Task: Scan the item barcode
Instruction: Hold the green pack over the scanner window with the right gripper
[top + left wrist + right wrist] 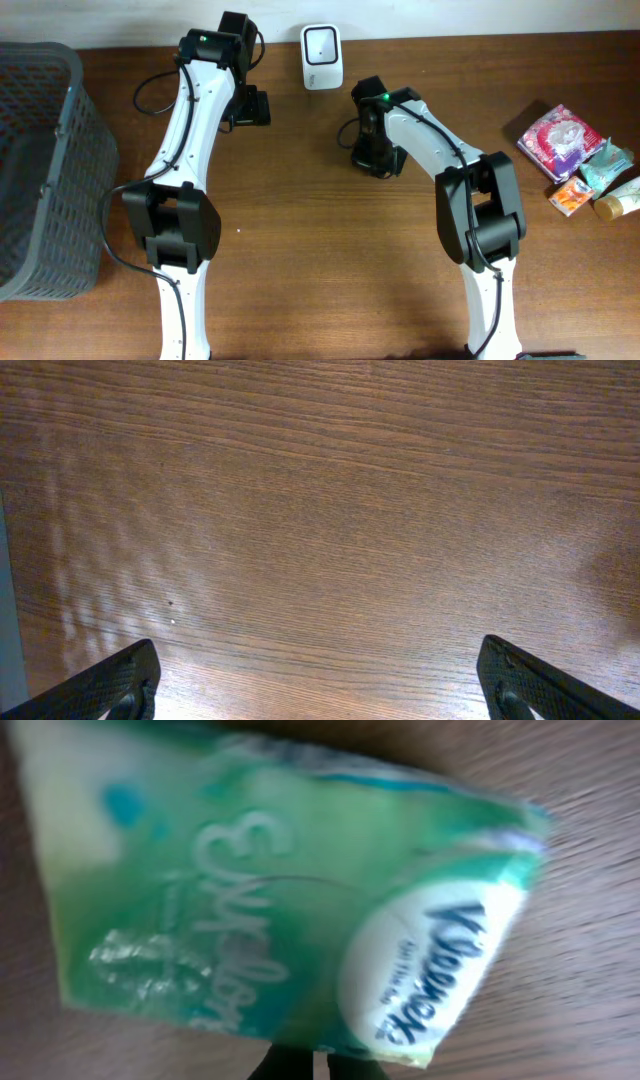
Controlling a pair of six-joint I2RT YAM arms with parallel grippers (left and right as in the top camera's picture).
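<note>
A green Kleenex tissue pack [280, 890] fills the right wrist view, lying tilted over the wooden table. My right gripper [320, 1062] is shut on the pack's lower edge, its two dark fingertips nearly together. From overhead this gripper [375, 158] sits just below the white barcode scanner [320, 57], and the pack is hidden under it. No barcode shows on the side I see. My left gripper [320, 680] stands open over bare wood, with nothing between its fingers [120, 682]; from overhead it [250, 106] is left of the scanner.
A dark mesh basket [40, 170] stands at the left edge. At the far right lie a pink packet [560, 140], a teal packet [608, 165], a small orange packet [572, 196] and a tube [620, 200].
</note>
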